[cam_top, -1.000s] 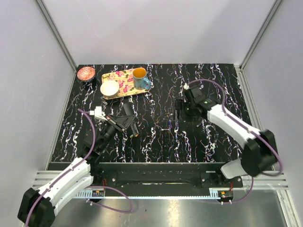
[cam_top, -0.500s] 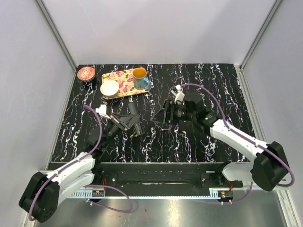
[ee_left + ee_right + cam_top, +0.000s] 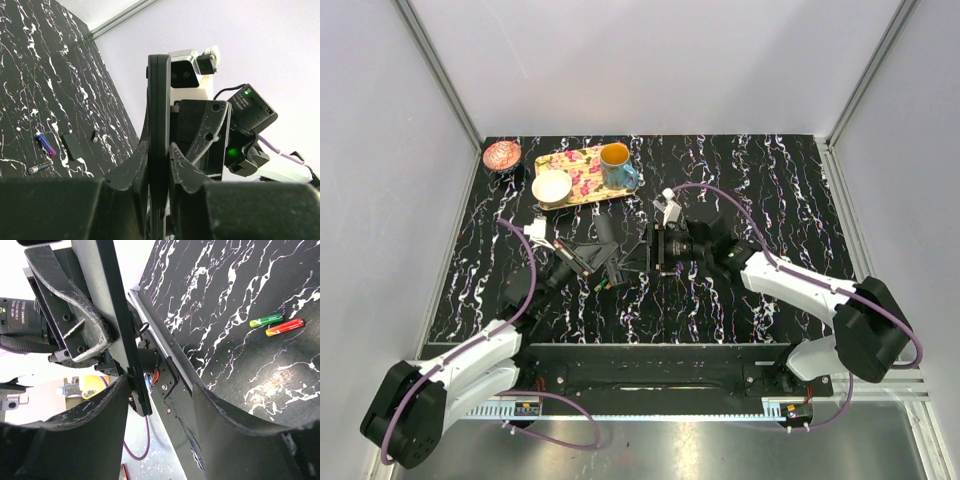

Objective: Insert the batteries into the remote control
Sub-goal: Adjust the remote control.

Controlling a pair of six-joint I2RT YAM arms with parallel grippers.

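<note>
My left gripper (image 3: 159, 160) is shut on the remote control (image 3: 159, 115), a thin black slab seen edge-on and held above the table. In the top view the left gripper (image 3: 590, 262) holds the remote (image 3: 617, 262) toward the right gripper (image 3: 643, 257). My right gripper (image 3: 160, 390) is open, its fingers either side of the remote's free end (image 3: 122, 335), which lies close to the left finger. A green battery (image 3: 266, 320) and a red-orange battery (image 3: 285, 327) lie on the table. A blue-purple battery (image 3: 46, 144) and two smaller ones lie near a black lid piece (image 3: 72, 146).
A floral yellow tray (image 3: 582, 172) at the back left carries a blue mug (image 3: 616, 165) and a white bowl (image 3: 552, 186). A red-pink bowl (image 3: 502, 154) sits in the back left corner. Walls enclose the black marbled table (image 3: 770, 200).
My right arm has swung left from the table's right middle to the held remote, and its open jaws now straddle the remote's end. The left gripper shifted slightly, still gripping the remote.
</note>
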